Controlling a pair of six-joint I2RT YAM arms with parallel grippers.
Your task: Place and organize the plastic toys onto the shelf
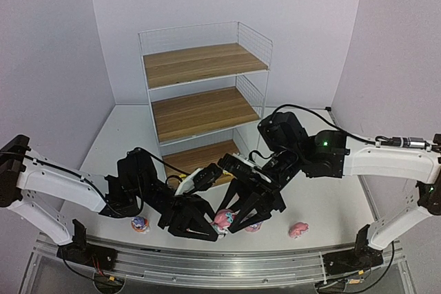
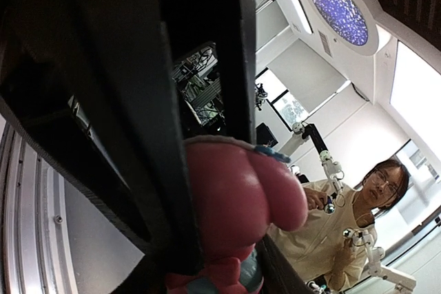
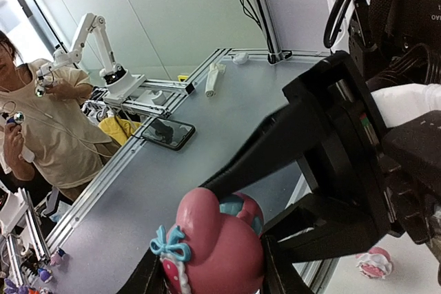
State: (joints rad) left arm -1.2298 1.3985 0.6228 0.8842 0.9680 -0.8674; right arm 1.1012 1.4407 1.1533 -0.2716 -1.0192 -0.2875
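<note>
A pink hatted toy (image 1: pixel 224 219) with a blue bow is near the table's front edge, between both grippers. My left gripper (image 1: pixel 210 228) reaches it from the left and my right gripper (image 1: pixel 238 219) from the right. In the left wrist view the toy (image 2: pixel 241 204) fills the gap between the black fingers (image 2: pixel 165 191). In the right wrist view the toy (image 3: pixel 213 246) sits tight between my right fingers, and the left gripper's fingers (image 3: pixel 275 149) close on its teal-and-pink far end. The shelf (image 1: pixel 203 111) stands behind.
A blue-and-orange toy (image 1: pixel 140 224) lies left of the left gripper. A pink toy (image 1: pixel 298 229) lies at the right front, and another (image 1: pixel 253 226) is partly under the right gripper. A pink-and-white toy (image 3: pixel 375 263) shows in the right wrist view. A metal rail (image 1: pixel 207 266) runs along the front.
</note>
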